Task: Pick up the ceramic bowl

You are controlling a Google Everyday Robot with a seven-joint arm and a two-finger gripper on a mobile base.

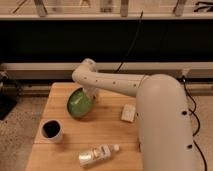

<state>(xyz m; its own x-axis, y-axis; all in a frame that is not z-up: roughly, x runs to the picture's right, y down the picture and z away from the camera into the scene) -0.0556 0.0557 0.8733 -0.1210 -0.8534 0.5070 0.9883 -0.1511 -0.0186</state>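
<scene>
The gripper meets the far right rim of the round, glossy green ceramic bowl. The bowl sits tilted at the far left of the wooden surface, its lighter inside facing the camera. The gripper is clenched on the rim. Likely risk: a hold on one side of the glazed rim could slip, dropping the bowl towards the nearby white cup with a dark inside.

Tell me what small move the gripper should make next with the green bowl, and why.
Probably a short straight lift. The gripper sits at the upper right rim of the green ceramic bowl, which is tilted, its inside facing the camera and its lower edge near the wooden table. Lifting would clear it.
</scene>
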